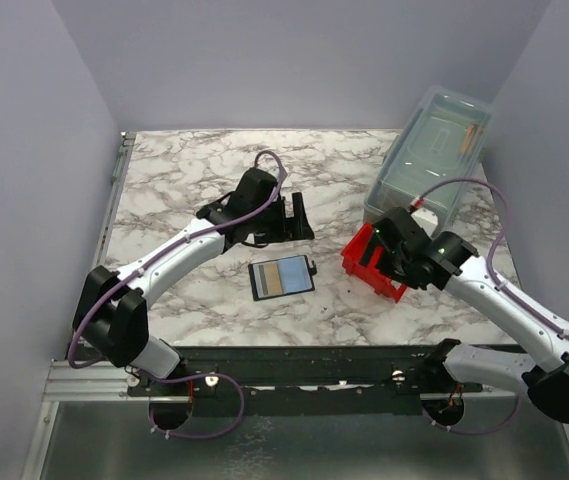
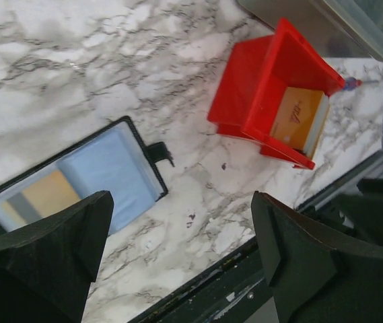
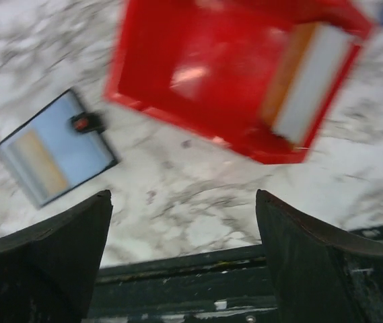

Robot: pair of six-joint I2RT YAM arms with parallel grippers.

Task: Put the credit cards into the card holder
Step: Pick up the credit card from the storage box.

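Surface: white-grey marble table (image 1: 179,170), flat; dark rail (image 1: 294,362) along near edge.
Room: plain pale walls (image 1: 24,150) close in on left, back, right.
Card holder (image 1: 282,278): lies open and flat, mid-table twd front, between the arms; orange-gold rectangle shows in its panel.
Credit cards (image 2: 299,118): inside red bin (image 2: 245,87), right of holder, apart from it.
Left gripper (image 2: 181,198): jaws wide apart, nothing held; above table just behind holder.
Right gripper (image 3: 182,195): jaws wide apart, nothing held; over bin, view blurred.
Top and left wrist views: clear lidded box (image 1: 429,150) back right, just behind bin.
Wrist views only: cards in bin; from top, right arm covers them.
Open room: marble left and back of holder; right side tight w/ bin, box, wall.
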